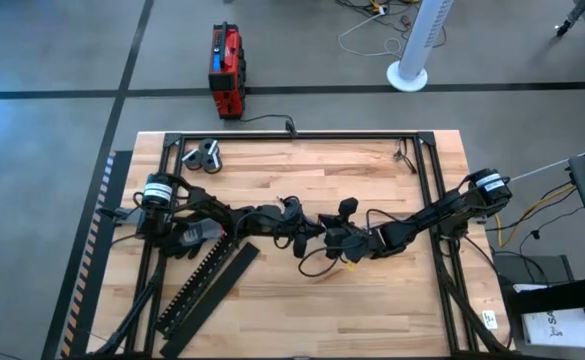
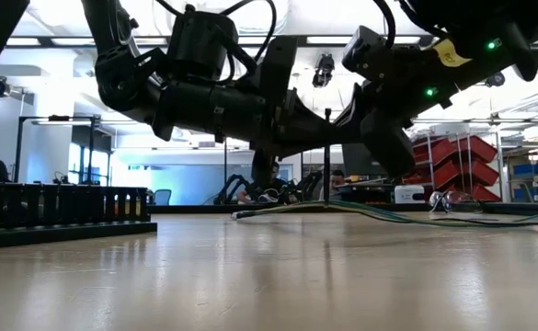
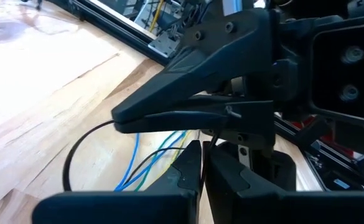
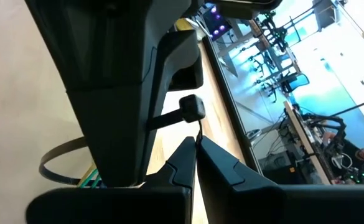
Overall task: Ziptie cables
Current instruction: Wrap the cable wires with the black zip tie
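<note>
Both grippers meet mid-table | left gripper (image 3: pixel 201 163) clenched on zip tie (image 4: pixel 183 112) | right gripper (image 4: pixel 196 152) clenched | cables (image 1: pixel 322 268) at 6 o'clock, equally near.

black arms (image 1: pixel 427 215) — green lights

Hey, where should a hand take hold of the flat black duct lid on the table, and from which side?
Probably mid-length, pinched across its narrow width from straight above. The lid lies flat and diagonal, its left edge beside the toothed duct, so favour its free right edge. Left hand and right hand work mid-table at the cables.
</note>
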`<state>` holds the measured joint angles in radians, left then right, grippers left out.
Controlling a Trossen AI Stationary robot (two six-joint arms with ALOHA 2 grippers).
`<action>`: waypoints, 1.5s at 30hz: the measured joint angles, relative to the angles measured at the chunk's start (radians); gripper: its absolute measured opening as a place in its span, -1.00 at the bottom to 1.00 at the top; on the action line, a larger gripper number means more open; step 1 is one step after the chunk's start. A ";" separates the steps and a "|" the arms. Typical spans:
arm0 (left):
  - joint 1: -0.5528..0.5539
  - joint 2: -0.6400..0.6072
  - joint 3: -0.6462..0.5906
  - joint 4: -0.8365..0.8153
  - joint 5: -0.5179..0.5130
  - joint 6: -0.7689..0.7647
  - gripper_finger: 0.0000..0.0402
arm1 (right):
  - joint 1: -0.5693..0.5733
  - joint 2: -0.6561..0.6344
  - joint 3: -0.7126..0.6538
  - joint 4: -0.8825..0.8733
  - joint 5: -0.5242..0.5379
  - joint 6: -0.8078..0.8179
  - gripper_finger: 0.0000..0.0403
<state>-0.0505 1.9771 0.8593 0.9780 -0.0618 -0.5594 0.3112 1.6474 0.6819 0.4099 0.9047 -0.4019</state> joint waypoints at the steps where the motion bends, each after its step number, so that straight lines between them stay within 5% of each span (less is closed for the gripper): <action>1: 0.000 0.000 0.000 -0.001 -0.001 0.000 -1.00 | 0.001 0.000 0.000 0.000 0.005 -0.001 -1.00; 25: 0.000 0.000 0.000 0.001 0.001 -0.026 -1.00 | 0.025 0.000 0.001 0.003 0.039 -0.067 -1.00; 45: 0.017 0.000 0.000 0.028 0.098 -0.095 -1.00 | 0.052 -0.001 0.001 0.052 0.043 -0.231 -1.00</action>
<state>-0.0337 1.9770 0.8593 1.0065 0.0363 -0.6547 0.3630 1.6463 0.6830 0.4622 0.9474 -0.6326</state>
